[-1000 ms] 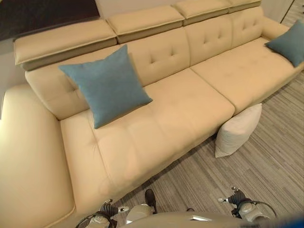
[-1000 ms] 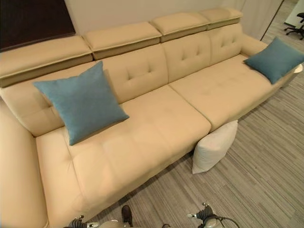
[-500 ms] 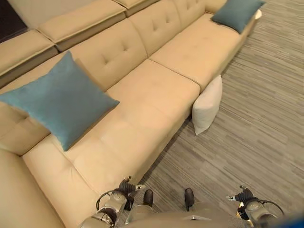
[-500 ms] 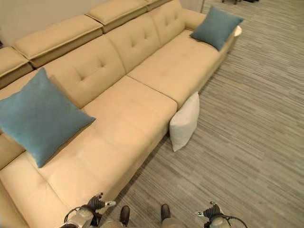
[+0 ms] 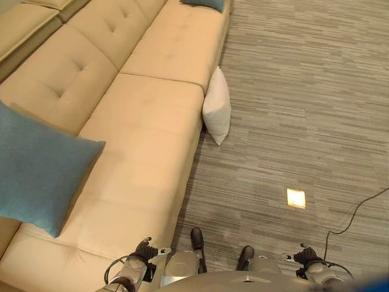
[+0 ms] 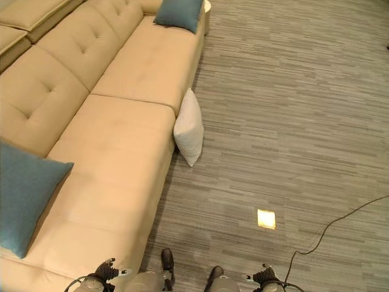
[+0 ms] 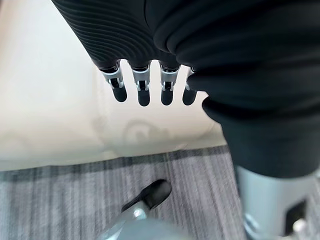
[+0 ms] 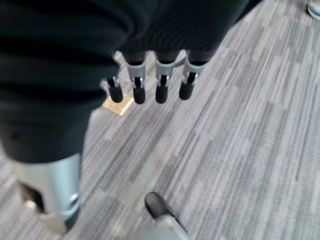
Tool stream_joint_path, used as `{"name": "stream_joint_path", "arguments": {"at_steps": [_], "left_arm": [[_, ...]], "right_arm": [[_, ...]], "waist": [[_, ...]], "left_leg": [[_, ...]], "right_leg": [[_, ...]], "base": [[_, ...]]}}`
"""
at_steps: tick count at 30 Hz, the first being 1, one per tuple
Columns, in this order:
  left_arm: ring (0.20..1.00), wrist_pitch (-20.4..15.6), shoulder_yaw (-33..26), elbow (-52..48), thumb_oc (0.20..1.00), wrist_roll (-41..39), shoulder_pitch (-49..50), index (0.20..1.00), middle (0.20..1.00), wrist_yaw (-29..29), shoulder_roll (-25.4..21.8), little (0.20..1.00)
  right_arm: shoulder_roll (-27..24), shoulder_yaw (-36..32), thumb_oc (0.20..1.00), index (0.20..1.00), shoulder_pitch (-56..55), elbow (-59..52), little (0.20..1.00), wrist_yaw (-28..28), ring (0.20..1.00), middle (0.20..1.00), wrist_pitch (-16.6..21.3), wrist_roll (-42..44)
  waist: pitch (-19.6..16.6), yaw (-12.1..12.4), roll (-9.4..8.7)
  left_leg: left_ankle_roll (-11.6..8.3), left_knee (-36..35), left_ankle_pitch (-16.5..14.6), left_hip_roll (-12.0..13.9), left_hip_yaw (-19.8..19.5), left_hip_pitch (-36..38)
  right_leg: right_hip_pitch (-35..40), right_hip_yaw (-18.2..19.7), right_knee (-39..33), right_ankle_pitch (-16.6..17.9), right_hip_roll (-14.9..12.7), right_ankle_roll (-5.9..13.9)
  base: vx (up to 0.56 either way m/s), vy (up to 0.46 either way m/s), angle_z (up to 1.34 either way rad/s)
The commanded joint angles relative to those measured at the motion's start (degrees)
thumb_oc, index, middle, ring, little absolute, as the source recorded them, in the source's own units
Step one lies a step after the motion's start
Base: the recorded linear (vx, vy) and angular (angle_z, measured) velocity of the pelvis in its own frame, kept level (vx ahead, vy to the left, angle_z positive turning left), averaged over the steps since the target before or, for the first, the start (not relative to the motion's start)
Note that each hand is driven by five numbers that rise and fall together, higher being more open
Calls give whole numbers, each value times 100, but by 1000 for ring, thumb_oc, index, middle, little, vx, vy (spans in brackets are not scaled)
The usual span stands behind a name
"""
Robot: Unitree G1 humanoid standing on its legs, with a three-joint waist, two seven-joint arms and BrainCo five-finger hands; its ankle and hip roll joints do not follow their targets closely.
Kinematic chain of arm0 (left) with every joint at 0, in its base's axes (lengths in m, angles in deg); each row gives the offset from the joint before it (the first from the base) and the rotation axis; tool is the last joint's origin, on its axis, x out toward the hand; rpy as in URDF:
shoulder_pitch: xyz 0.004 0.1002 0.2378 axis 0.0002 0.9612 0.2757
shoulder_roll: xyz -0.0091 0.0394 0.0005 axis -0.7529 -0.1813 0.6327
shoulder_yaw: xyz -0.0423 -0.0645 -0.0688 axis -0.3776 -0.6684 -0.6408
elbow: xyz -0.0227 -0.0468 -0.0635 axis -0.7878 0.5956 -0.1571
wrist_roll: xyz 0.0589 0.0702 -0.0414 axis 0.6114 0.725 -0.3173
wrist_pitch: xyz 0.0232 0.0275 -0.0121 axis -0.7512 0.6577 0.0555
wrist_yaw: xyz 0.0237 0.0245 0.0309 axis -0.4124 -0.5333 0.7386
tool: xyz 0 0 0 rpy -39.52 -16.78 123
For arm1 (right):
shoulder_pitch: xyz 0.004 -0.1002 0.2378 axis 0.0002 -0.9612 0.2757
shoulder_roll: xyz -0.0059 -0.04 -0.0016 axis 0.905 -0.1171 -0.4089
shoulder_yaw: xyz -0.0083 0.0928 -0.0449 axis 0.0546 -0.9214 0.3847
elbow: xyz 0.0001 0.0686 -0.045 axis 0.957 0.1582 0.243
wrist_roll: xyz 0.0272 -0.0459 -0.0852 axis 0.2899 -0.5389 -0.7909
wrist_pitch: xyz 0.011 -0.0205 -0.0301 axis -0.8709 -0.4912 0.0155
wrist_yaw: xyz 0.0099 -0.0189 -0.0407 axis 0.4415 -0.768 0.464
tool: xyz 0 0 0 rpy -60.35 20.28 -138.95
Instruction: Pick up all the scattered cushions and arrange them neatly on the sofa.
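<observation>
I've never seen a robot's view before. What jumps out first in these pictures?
A long beige tufted leather sofa runs along the left side, above grey striped carpet. A white square cushion stands on the floor, leaning against the sofa's front edge. Two teal fabric cushions sit on the sofa, one large at the near left and one at the far end.

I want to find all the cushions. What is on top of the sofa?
Two blue cushions lie on the sofa: one near, one at the far end. The white cushion stands on the floor against the sofa's front.
</observation>
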Motion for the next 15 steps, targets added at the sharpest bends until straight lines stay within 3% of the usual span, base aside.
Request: {"name": "stream_joint_path", "arguments": {"at_steps": [1,3,5,7,9,11,15], "left_arm": [[1000,-122,158,22,1000,34,-331,1000,1000,26,25,1000],[1000,-117,254,7,1000,39,-384,1000,1000,33,75,1000],[1000,-98,322,-74,1000,-5,-421,1000,1000,43,147,1000],[1000,-113,383,-115,1000,-55,-449,1000,1000,78,185,1000],[1000,-113,424,-115,1000,-84,-445,1000,1000,84,204,1000],[1000,-101,431,-77,1000,-89,-431,1000,1000,91,207,1000],[1000,-95,442,9,1000,-65,-432,1000,1000,124,205,1000]], "right_arm": [[-243,43,1000,1000,103,-95,1000,-166,1000,1000,74,145],[-230,5,1000,1000,90,-137,1000,-206,1000,1000,127,254],[-232,21,1000,1000,48,-126,1000,-241,1000,1000,141,310],[-229,39,1000,1000,51,-100,1000,-270,1000,1000,133,336],[-233,57,1000,1000,43,-96,1000,-268,1000,1000,128,339],[-240,72,1000,1000,35,-88,1000,-281,1000,1000,130,317],[-247,112,1000,1000,72,-73,1000,-357,1000,1000,119,347]], "waist": [[-94,-29,-144],[-27,-111,-159],[106,-131,-219],[190,-78,-254],[221,3,-286],[179,47,-313],[167,310,-252]], "left_leg": [[-124,353,-581,-174,-514,216],[-242,813,-720,-32,-526,178],[-334,1719,-870,127,-515,-150],[-356,2222,-802,136,-709,-466],[-298,2326,-908,-22,-946,-736],[-270,2042,-804,-174,-1074,-901],[-364,1213,-61,-340,-1319,-1364]], "right_leg": [[-155,436,-316,592,14,228],[-61,540,-447,575,100,151],[83,545,-540,517,116,47],[146,594,-551,470,145,-23],[230,666,-588,428,191,-40],[288,742,-622,372,243,-25],[638,1051,-697,117,563,-32]], "base": [[123,-187,-21],[89,-247,-3],[36,-190,3],[68,-104,-14],[130,-82,-40],[191,-55,-20],[295,-30,-11]]}}
